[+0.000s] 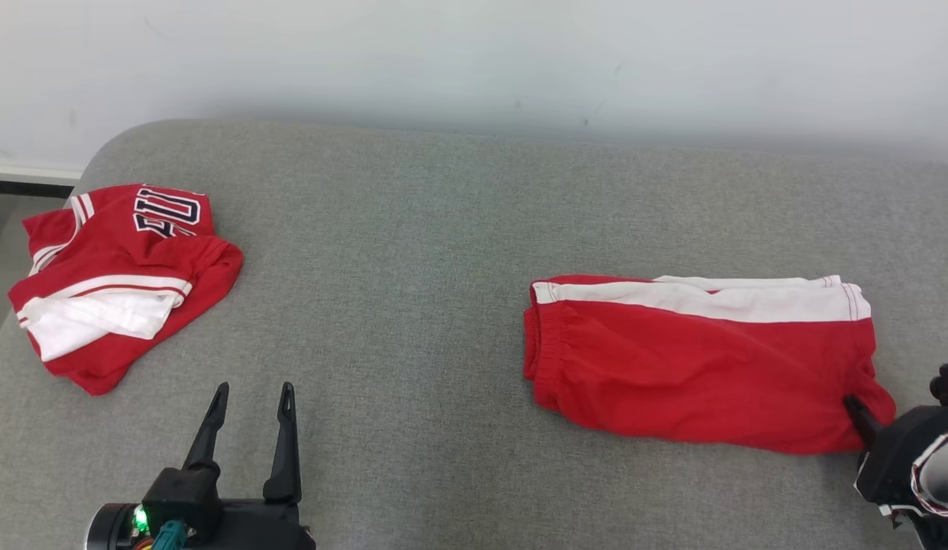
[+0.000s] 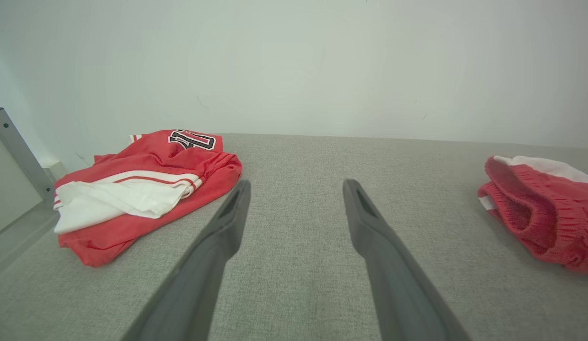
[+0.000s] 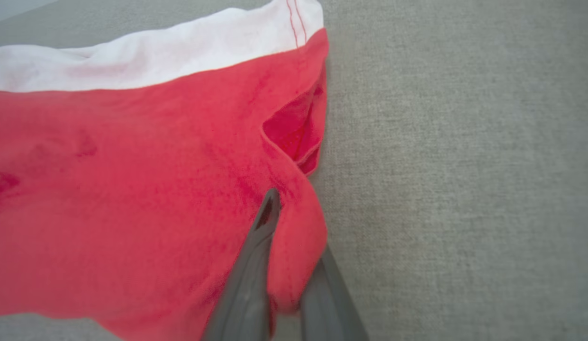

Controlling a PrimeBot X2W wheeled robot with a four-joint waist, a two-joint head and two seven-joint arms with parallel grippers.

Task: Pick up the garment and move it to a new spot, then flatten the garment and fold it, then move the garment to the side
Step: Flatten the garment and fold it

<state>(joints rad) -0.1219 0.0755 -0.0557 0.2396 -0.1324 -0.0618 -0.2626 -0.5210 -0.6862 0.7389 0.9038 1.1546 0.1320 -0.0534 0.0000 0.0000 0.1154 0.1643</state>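
1. Shorts (image 1: 703, 367): red with a white band along the far edge, lying on the right half of the grey cushion (image 1: 412, 321), folded into one long flat strip.
2. Nearest, at left: left gripper (image 1: 253, 391) spread wide, holding nothing, poised over bare cushion, well apart from the shorts.
3. Near right: right gripper (image 1: 855, 405) pressed together on the near right corner of the shorts, a ridge of red cloth by the leg hem caught between the fingers.
4. Step in hand, as a judgement: fold apparently complete, so probably the start of the last move to the side, with the hold just taken.
5. Next move, as a judgement: calls for a low slide or a gentle lift sideways. With only one corner held, likely to let the layers fall open. Worth a second hold at the waistband (image 1: 538, 344) from the free gripper.
6. Orientation: long axis left to right across the head view, roughly parallel to the wall (image 1: 474, 61). Waistband end pointing left toward mid-cushion, leg hems pointing right toward the pinching gripper.
7. Farther off, at the far left corner: a red and white jersey (image 1: 114, 283), crumpled, well apart from the shorts.
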